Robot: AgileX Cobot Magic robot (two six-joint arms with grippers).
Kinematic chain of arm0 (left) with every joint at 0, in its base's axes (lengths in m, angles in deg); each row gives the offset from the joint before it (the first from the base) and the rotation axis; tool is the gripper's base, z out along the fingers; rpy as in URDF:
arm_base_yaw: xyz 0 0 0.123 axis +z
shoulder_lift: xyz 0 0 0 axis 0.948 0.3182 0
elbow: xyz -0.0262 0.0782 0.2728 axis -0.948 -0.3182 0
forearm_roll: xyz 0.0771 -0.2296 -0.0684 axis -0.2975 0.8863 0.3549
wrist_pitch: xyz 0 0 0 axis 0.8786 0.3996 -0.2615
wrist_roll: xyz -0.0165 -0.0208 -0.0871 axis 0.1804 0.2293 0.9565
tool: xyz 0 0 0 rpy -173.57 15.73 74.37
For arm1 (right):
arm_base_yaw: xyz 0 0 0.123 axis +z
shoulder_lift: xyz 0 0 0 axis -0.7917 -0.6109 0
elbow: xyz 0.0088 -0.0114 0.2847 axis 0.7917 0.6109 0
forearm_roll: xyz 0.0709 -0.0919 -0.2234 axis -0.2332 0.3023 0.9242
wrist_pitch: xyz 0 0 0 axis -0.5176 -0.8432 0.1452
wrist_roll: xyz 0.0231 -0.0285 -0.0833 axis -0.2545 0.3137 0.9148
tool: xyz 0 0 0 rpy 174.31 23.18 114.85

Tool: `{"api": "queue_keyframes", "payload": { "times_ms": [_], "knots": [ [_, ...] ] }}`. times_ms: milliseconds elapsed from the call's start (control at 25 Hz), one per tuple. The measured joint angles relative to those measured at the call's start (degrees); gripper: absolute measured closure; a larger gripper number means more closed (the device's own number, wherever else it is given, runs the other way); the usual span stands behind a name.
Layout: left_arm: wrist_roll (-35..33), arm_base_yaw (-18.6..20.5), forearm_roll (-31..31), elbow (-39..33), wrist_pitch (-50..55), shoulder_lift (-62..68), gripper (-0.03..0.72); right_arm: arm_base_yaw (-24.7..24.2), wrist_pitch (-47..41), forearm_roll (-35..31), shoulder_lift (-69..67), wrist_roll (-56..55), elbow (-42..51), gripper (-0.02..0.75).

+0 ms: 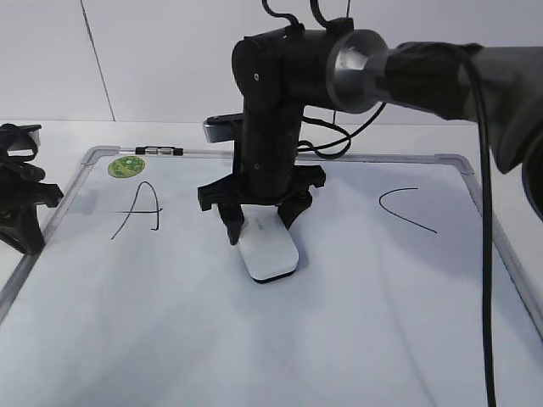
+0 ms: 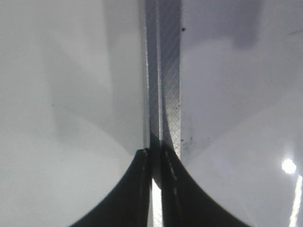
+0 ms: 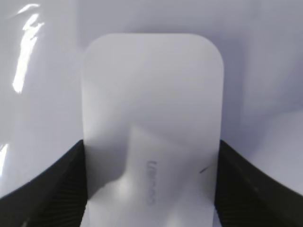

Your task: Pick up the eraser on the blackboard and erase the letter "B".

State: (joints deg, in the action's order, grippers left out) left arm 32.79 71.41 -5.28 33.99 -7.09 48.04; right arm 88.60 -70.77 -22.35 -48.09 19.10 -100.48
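The white eraser [image 1: 268,253] lies flat on the blackboard [image 1: 254,339], a white board with a grey frame, near its middle. My right gripper [image 1: 259,222] comes down from above and is shut on the eraser's far end, one finger on each long side. In the right wrist view the eraser [image 3: 151,94] fills the space between the black fingers [image 3: 151,161]. No letter "B" shows; the board around the eraser is blank, and the arm hides the part behind it. My left gripper [image 1: 21,208] is shut and empty at the board's left edge, over the frame [image 2: 163,94].
A black "A" [image 1: 140,209] is on the board's left and a black "C" [image 1: 405,209] on its right. A round green sticker [image 1: 126,166] sits at the top-left corner, with a small clip [image 1: 159,151] on the top frame. The right arm's cable [image 1: 485,254] hangs over the board's right side.
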Motion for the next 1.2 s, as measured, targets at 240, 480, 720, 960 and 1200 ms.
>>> {"api": "queue_keyframes", "payload": {
  "times_ms": [240,480,720,960,1200],
  "knots": [
    [0.00,0.00,0.00,0.00,-0.13,0.00,0.670,0.47,0.00,-2.85,0.00,2.07,0.00,0.179],
    [0.00,0.00,-0.20,0.00,0.04,0.00,0.670,4.59,0.00,-2.45,-0.04,5.54,0.00,0.179],
    [0.00,0.00,-0.20,0.00,0.04,0.00,0.670,13.45,0.00,-5.94,-0.13,6.76,0.00,0.180],
    [0.00,0.00,-0.20,0.00,0.04,0.00,0.670,17.60,0.00,-10.10,-0.13,8.49,0.00,0.180],
    [0.00,0.00,-0.20,0.00,0.04,0.00,0.670,15.30,0.00,-11.49,-0.13,8.77,0.00,0.181]
  ]
}}
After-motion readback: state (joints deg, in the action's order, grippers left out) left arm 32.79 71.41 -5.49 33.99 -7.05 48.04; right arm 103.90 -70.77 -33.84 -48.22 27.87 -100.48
